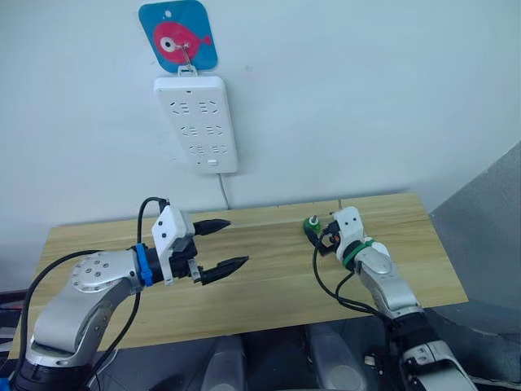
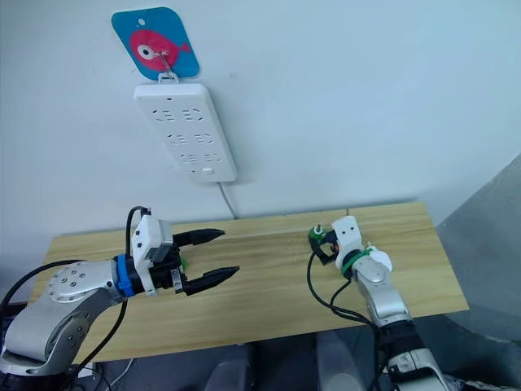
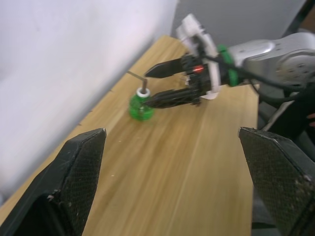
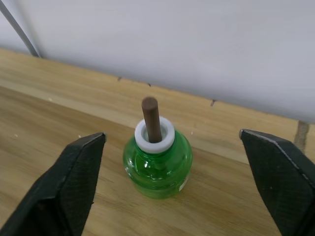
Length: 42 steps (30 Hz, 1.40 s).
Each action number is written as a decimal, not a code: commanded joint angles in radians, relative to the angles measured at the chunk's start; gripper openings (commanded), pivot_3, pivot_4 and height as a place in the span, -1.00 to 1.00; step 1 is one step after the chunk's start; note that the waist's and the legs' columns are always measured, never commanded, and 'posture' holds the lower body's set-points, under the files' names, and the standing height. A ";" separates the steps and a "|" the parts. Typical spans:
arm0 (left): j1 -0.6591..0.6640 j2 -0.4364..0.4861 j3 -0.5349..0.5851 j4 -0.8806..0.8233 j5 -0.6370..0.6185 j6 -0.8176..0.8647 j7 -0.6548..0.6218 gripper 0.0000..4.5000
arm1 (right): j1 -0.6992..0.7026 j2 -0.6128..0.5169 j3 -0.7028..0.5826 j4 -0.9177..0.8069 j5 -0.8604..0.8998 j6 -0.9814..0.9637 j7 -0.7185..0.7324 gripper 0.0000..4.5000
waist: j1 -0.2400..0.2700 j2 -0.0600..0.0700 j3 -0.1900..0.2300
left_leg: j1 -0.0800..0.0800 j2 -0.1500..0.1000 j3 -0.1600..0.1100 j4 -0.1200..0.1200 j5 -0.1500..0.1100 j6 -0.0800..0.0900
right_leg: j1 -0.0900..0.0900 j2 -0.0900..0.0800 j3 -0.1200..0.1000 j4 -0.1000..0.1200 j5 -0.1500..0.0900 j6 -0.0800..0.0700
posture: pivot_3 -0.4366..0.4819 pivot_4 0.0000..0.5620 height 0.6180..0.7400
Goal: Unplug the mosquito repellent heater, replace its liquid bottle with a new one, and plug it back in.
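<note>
A pale wall rises behind a wooden worktop (image 1: 269, 277), the broadest surfaces here. On the wall a white multi-socket power strip (image 1: 199, 122) hangs from a hook under a blue fish-print plaque (image 1: 177, 34), its cord dropping behind the worktop's far edge; nothing sits in any of its sockets.

The left gripper (image 1: 221, 243) hovers over the worktop's left half, its black fingers spread wide and holding nothing. The right gripper (image 3: 153, 86) reaches toward the far edge on the right side, fingers likewise parted, bracketing but not touching a small green liquid bottle (image 4: 157, 166). The bottle stands upright on the worktop close to the wall, a brown wick (image 4: 150, 118) rising from its white collar.

The mosquito repellent heater itself is partly visible on the worktop, behind the right gripper's wrist, but how far the swap has got is hard to judge.

The risk from here looks plain: the bottle is round, light and top-heavy with its wick, and a closing finger arriving off-centre would likely nudge it over or roll it against the wall. Fingers catching the wick instead of the body could bend it or tip the bottle.
</note>
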 commanded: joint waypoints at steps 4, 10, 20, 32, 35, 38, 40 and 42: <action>0.152 0.011 0.180 -0.101 -0.014 -0.003 0.044 1.00 | 0.116 -0.117 -0.031 -0.473 0.114 0.147 0.121 0.94 | -0.001 0.000 0.001 | 0.000 0.000 0.000 -0.001 0.000 0.000 | 0.000 0.000 0.001 0.000 0.000 0.000 | -0.26 0.02 1.00; 0.401 -0.037 0.351 -0.207 -0.011 -0.029 0.069 1.00 | 0.117 -0.356 -0.007 -0.714 0.208 0.216 0.370 0.94 | 0.004 -0.002 0.008 | 0.000 0.001 0.001 0.000 0.000 -0.001 | 0.000 -0.001 0.000 -0.002 -0.003 0.005 | -0.27 0.03 1.00; 0.636 -0.177 0.484 -0.183 0.054 -0.122 0.119 1.00 | -0.074 -0.563 0.071 -0.753 0.351 0.364 0.666 0.94 | 0.023 -0.006 0.011 | 0.000 0.000 0.002 0.000 0.000 -0.001 | 0.000 -0.001 0.001 -0.005 -0.003 0.005 | -0.19 0.03 1.00; 0.504 -0.139 0.341 0.168 0.231 -0.246 0.132 1.00 | -0.212 -0.426 0.159 -0.801 0.353 0.537 0.538 0.94 | 0.034 -0.010 0.036 | -0.003 0.000 0.000 0.000 0.000 -0.001 | -0.001 -0.001 -0.001 -0.006 -0.003 0.006 | -0.15 0.25 1.00; 0.410 -0.095 0.293 0.335 0.278 -0.307 0.103 1.00 | -0.211 -0.413 0.165 -0.825 0.362 0.577 0.515 0.94 | 0.043 -0.009 0.046 | -0.005 0.001 0.000 -0.001 0.000 -0.001 | -0.003 -0.002 -0.001 -0.006 -0.003 0.006 | -0.18 0.32 1.00; 0.313 -0.068 0.226 0.467 0.317 -0.356 0.073 1.00 | -0.214 -0.403 0.167 -0.847 0.375 0.613 0.500 0.94 | 0.045 -0.008 0.052 | -0.013 0.001 0.000 0.000 0.000 -0.001 | -0.011 -0.002 -0.002 -0.004 0.000 0.001 | -0.20 0.37 1.00; 0.253 -0.061 0.180 0.538 0.346 -0.399 0.057 1.00 | -0.217 -0.397 0.170 -0.861 0.381 0.632 0.490 0.94 | 0.046 -0.007 0.057 | -0.015 0.001 -0.001 0.000 0.000 -0.001 | -0.012 -0.003 -0.003 -0.004 0.000 0.001 | -0.23 0.41 1.00; 0.185 -0.063 0.140 0.605 0.370 -0.435 0.056 1.00 | -0.220 -0.392 0.168 -0.881 0.394 0.656 0.480 0.94 | 0.045 -0.006 0.063 | -0.016 0.002 -0.002 0.000 0.000 -0.001 | -0.013 -0.004 -0.004 -0.004 0.000 0.001 | -0.26 0.41 1.00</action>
